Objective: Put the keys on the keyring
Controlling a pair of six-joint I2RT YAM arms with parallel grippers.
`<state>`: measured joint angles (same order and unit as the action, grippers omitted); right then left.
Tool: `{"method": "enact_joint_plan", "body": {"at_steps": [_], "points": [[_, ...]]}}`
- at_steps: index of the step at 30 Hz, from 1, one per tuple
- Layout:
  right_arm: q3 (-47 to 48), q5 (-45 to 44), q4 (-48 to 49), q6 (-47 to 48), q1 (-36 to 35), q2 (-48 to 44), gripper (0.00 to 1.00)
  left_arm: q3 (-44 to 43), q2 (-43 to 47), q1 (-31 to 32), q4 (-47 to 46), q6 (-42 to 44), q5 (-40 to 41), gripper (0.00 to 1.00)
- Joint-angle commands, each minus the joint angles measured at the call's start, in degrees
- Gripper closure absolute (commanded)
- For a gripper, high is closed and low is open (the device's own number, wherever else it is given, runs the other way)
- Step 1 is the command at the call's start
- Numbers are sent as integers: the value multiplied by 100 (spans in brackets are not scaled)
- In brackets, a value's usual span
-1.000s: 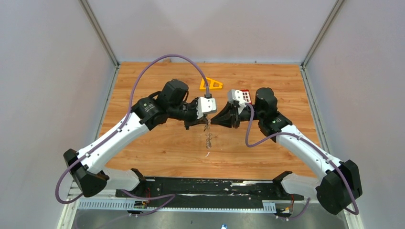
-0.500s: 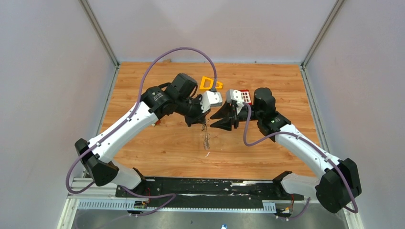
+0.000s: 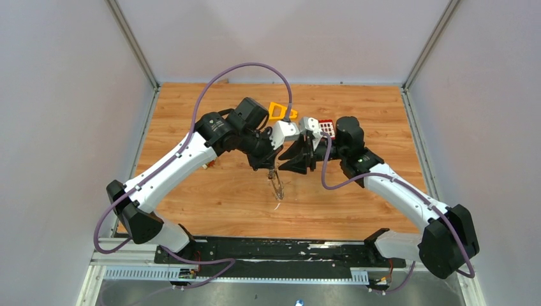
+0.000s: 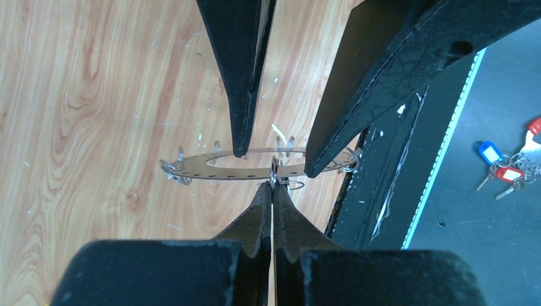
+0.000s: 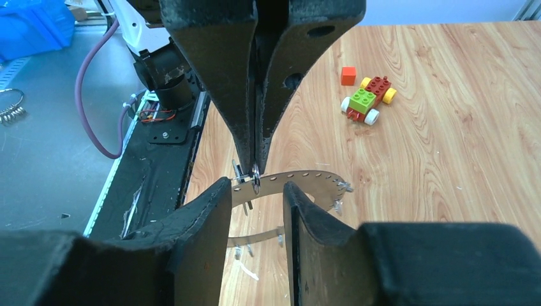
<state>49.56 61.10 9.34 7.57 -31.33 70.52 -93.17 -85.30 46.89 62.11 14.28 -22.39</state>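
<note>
We had the left gripper (image 4: pixel 272 189) pinched shut on a small metal ring hooked through the rim of the keyring (image 5: pixel 316 180), above the worktop's (image 3: pixel 217 197) middle. The right gripper (image 5: pixel 256 191) straddled that rim, fingers apart. Threading seemed in hand; next, it needed a key, and we could see some beside the worktop.

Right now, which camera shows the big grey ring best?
The left wrist view: the ring stretches across the picture almost whole, with its rim holes showing. The right wrist view catches both its near and far arcs, partly hidden by the fingers. The top view shows only a thin sliver.
</note>
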Motion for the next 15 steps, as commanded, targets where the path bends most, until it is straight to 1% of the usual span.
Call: {"method": "enact_joint_plan", "body": {"at_steps": [1, 8, 12, 15], "points": [[117, 170, 354, -195, -39, 63, 66, -202, 23, 37, -27, -144, -176, 100], [113, 244, 484, -341, -56, 172, 71, -198, -14, 39, -63, -162, -273, 100], [115, 254, 505, -348, -72, 165, 77, -168, -35, 39, -80, -162, -293, 100], [115, 262, 509, -362, -81, 163, 79, -150, -32, 39, -91, -162, -311, 100]]}}
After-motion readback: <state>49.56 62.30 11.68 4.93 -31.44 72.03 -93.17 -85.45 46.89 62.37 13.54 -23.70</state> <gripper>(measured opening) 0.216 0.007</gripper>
